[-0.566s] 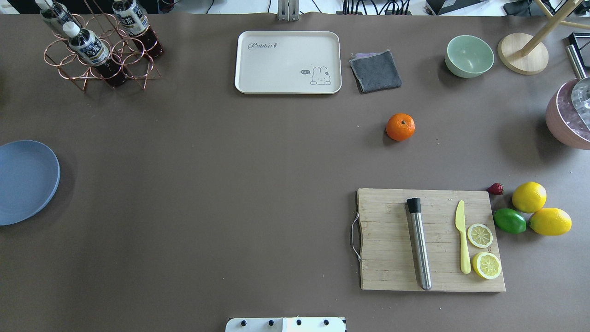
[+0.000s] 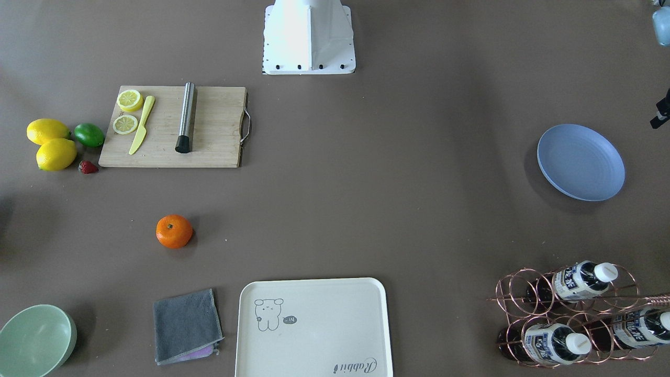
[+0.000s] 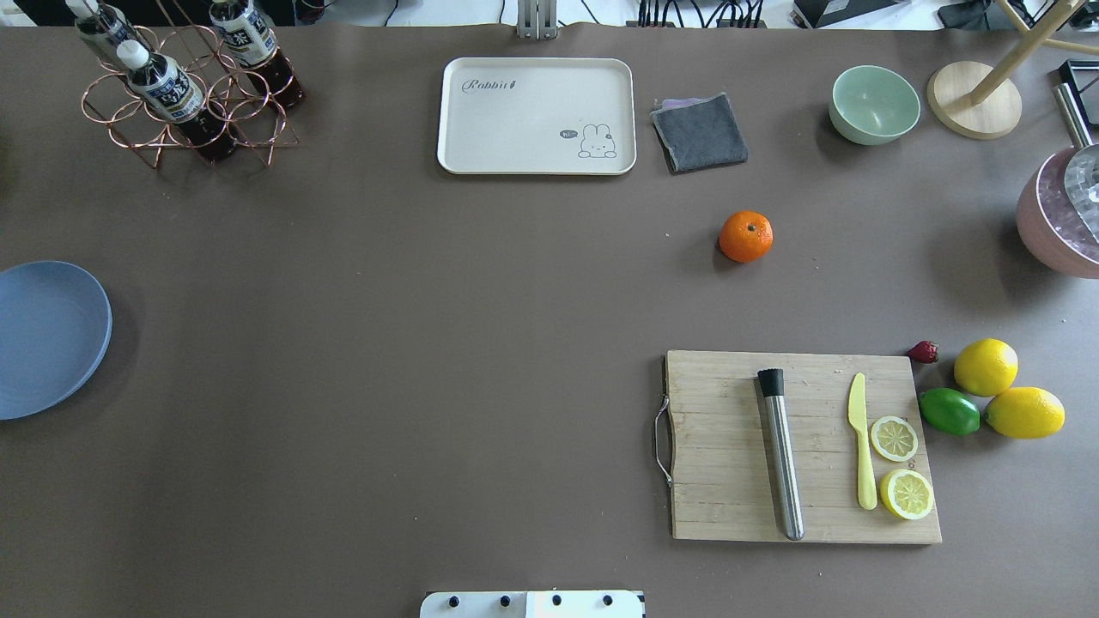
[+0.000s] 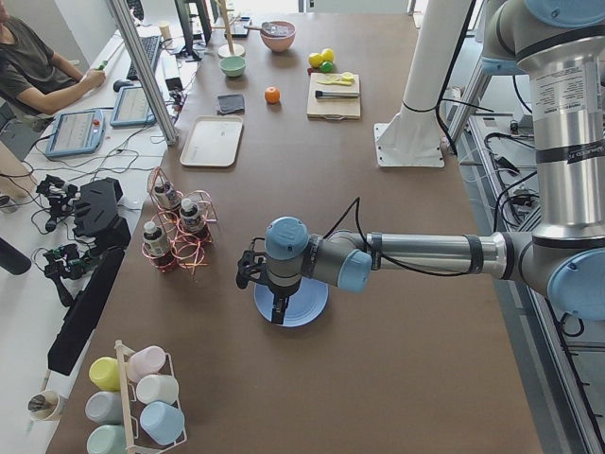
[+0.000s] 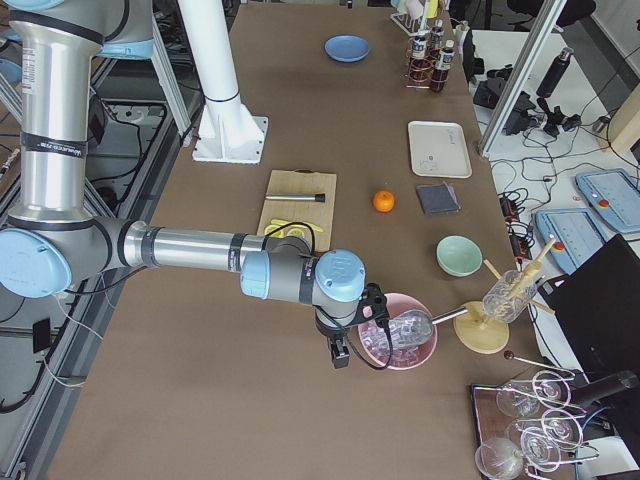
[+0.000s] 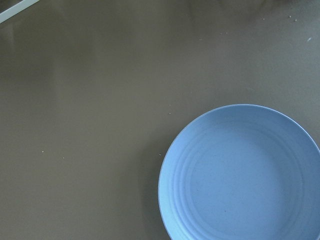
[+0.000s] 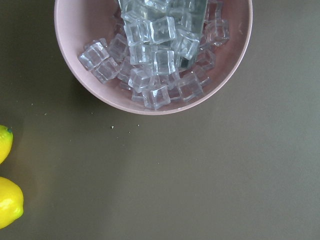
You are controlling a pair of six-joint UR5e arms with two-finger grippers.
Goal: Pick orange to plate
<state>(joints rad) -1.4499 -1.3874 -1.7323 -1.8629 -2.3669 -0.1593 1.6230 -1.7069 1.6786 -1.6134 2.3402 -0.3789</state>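
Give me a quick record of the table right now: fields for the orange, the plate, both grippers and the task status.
orange: on the bare table between the grey cloth and the cutting board, untouched
plate: empty, at the robot's left end, far from the orange
left gripper: hangs near the plate; jaws cannot be judged
right gripper: hangs near the pink bowl; jaws cannot be judged
task status: orange not yet picked
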